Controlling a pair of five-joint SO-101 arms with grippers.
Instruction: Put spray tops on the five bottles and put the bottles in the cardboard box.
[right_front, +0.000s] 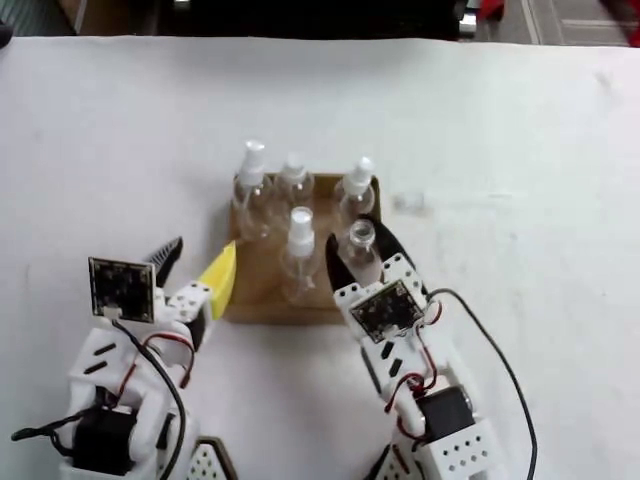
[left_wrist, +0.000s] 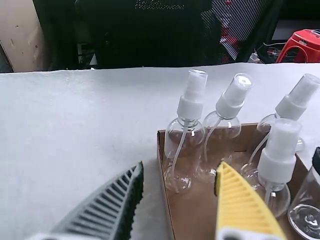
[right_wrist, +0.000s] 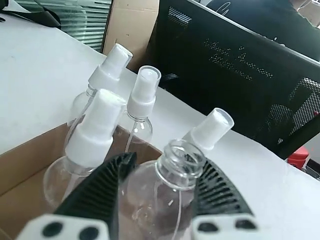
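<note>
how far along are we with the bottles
Done: four capped bottles stand in the box. In hand: the right gripper holds the fifth bottle, uncapped, also in the box. To do: cap it; the left gripper is open and empty.

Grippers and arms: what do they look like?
Both arms: white shells, black motors. Left gripper: one grey, one yellow ribbed finger. Right gripper: two black ribbed fingers, red wires and a black cable behind it.

An office-like workroom: black mesh chair (right_wrist: 235, 65) and red stool (left_wrist: 302, 41) behind the white table (right_front: 110, 140).
</note>
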